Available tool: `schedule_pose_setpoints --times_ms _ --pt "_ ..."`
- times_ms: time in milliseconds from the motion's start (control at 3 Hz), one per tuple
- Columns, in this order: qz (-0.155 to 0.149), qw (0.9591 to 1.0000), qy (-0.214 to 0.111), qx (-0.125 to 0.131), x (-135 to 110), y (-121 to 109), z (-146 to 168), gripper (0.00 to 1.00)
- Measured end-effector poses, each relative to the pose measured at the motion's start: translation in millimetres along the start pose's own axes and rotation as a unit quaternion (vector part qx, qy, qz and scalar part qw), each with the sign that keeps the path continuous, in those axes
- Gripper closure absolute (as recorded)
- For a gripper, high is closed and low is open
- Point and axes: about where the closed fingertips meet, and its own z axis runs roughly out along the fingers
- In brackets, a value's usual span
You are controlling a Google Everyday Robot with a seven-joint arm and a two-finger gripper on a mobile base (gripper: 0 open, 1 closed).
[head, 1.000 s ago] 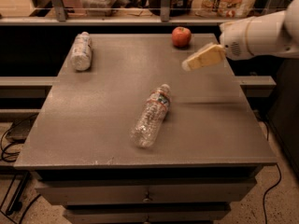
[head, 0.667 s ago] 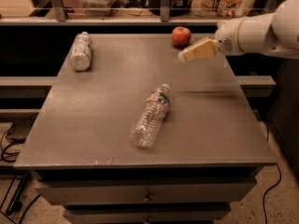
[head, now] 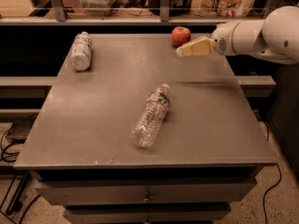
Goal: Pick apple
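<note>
Hovering over the far right of the tabletop [head: 93, 125], the end effector [head: 184, 50] points its cream tip at the apple [head: 181, 35], which sits upright near the far edge, just beside that tip. Whether the end effector is open or closed cannot be told. A sound grasp probably calls for centring on the fruit's widest part and closing gently, lest it roll. The far-left bottle [head: 80, 50] and central bottle [head: 152, 115] lie well apart.

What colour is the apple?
The apple is red-orange, clearest in the camera view; the hand hovers beside it.
</note>
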Motion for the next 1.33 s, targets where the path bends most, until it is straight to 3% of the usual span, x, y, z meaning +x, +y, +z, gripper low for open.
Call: schedule_pose_setpoints --times_ms 333,1000,1333 --pt "0.015 0.9998 -0.011 -0.001 0.1 0.5 6.5 0.0" --pt "0.062 0.995 -0.067 0.039 -7.8 -27.5 60.5 0.0" --pt "0.084 0.9928 -0.067 0.052 1.0 -48.4 98.9 0.0"
